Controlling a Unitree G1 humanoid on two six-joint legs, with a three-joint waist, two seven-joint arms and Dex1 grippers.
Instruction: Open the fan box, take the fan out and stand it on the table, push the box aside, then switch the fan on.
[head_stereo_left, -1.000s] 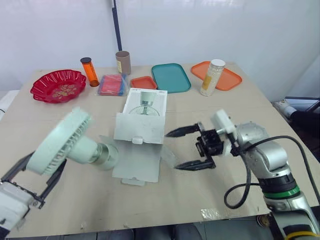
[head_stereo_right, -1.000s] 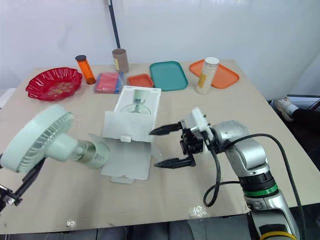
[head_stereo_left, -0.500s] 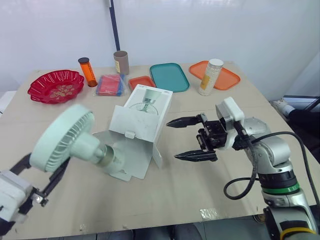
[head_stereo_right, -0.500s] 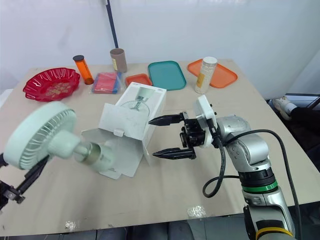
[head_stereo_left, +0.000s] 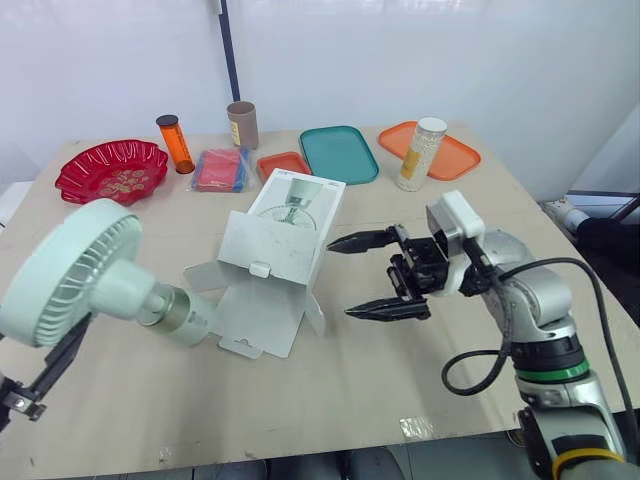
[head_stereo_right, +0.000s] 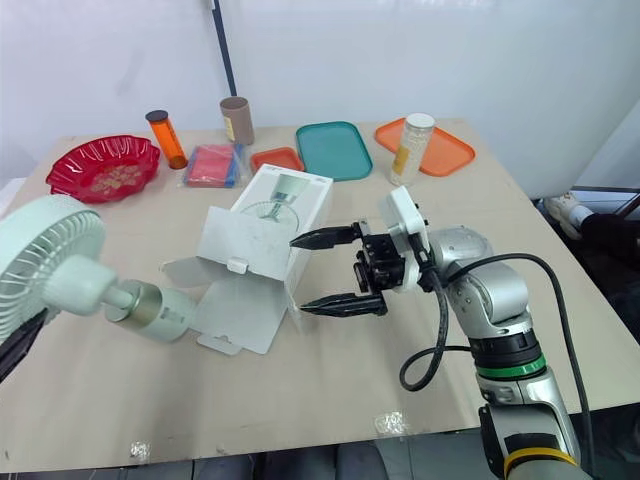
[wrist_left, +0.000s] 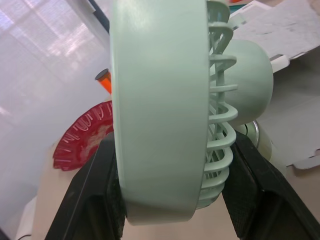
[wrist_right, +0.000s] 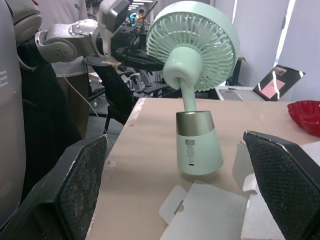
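The fan (head_stereo_left: 75, 275) is out of the fan box (head_stereo_left: 285, 235) and hangs above the near left part of the desk (head_stereo_left: 400, 380), tilted, its round grille head towards the robot's left and its base (head_stereo_left: 185, 312) pointing back at the box; the left pincer (wrist_left: 172, 142) pinches the head by its rim, one black finger on each side, which looks a sound hold for lifting but leaves the base slanted rather than facing down; to stand the fan, the wrist will probably have to turn until the base is level over bare desk

The box lies on its side in the middle of the desk, its mouth towards the robot and its flaps (head_stereo_left: 255, 310) spread flat in front; the fan's base is just beside those flaps, so the landing spot is likely better chosen further left, clear of the card

The right pincer (head_stereo_left: 340, 279) is spread wide and holds nothing; it waits just beside the box's right side, fingers aimed at it, seemingly placed to steady the box or to push it aside once the fan is down

The red dish (head_stereo_left: 110, 170) and the trays at the back are apart from all this, except the small orange tray, which lies close against the box's far end
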